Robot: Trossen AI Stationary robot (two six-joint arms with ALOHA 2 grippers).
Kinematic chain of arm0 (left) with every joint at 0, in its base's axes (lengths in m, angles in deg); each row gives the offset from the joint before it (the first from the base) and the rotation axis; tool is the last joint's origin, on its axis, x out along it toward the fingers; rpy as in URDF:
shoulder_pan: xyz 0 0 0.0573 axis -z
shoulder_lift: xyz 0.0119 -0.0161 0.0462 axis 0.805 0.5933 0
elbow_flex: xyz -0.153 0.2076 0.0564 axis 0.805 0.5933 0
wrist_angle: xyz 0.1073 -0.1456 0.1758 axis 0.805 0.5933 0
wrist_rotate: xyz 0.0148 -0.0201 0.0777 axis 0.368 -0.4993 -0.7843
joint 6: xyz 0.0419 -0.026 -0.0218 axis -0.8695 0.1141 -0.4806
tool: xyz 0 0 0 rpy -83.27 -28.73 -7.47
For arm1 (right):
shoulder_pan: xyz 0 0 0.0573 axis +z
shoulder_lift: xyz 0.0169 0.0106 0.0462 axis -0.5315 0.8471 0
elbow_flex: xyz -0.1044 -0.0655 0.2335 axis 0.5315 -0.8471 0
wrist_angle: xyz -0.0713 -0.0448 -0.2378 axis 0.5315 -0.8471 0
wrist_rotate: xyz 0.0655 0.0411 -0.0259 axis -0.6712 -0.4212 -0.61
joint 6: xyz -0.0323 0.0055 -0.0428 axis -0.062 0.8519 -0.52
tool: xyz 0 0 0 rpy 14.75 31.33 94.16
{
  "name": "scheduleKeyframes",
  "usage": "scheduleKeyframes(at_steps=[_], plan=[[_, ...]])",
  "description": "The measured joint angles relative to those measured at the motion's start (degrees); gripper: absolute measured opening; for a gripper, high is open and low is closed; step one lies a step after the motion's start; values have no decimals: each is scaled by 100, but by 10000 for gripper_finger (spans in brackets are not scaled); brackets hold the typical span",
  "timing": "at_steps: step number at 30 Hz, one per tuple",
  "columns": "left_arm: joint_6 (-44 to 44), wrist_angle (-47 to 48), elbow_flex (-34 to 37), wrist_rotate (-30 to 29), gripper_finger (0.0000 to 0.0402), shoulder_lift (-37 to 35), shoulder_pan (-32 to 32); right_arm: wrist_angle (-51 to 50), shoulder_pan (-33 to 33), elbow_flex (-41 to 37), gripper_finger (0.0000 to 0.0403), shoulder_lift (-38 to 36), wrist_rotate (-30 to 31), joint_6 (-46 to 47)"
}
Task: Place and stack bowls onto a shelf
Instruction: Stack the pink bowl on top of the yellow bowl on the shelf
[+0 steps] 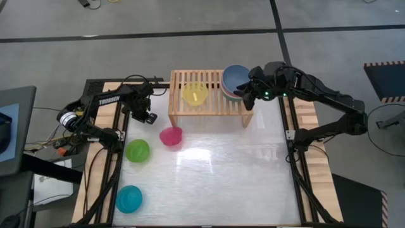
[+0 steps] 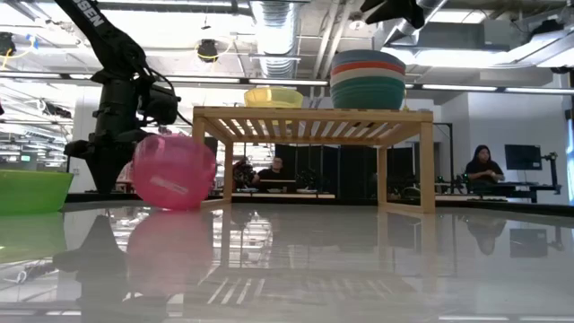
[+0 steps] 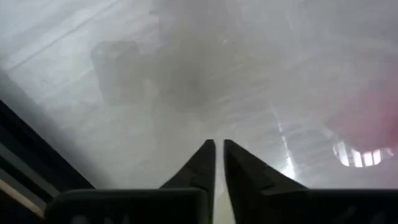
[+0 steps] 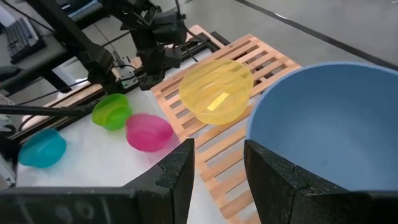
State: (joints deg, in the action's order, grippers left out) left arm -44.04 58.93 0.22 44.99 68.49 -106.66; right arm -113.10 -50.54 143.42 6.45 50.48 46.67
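The light-wood shelf [image 1: 209, 101] stands at the table's far side. A stack of several bowls [image 2: 368, 81] sits on its right end, with the grey-blue bowl [image 4: 329, 124] on top. The yellow bowl [image 1: 195, 94] rests upright on the slats to the left of it. The pink bowl [image 2: 175, 170] lies tipped on its wall on the table. The lime bowl [image 1: 137, 151] and the cyan bowl [image 1: 129, 198] stand near the left edge. My right gripper [image 4: 217, 162] hovers open above the stack's edge. My left gripper [image 3: 219, 152] is shut, low over the table, left of the shelf.
The table top is white and glossy, framed by wood and dark rails [image 1: 120, 126]. Free slats lie at the shelf's left end [image 1: 179, 95]. People sit at desks in the room behind the table [image 2: 484, 166].
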Motion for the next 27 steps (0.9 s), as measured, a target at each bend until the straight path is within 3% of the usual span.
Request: scheduleKeyframes(at_steps=[7, 12, 20, 23, 27], plan=[[118, 2, 0, 4, 23, -184, 38, -21, 291, 0, 164, 4, 173, 206], [346, 4, 0, 177, 43, -827, 133, -19, 428, 0, 164, 4, 315, 314], [1210, 5, 0, -33, 72, -2035, 965, 19, 410, 0, 164, 4, 317, 316], [1472, 2, 0, -308, 75, -2247, 1207, 164, 401, 0, 164, 4, 317, 290], [1833, -101, 0, -201, 76, -2354, 1431, 241, 400, 0, 164, 4, 315, 212]])
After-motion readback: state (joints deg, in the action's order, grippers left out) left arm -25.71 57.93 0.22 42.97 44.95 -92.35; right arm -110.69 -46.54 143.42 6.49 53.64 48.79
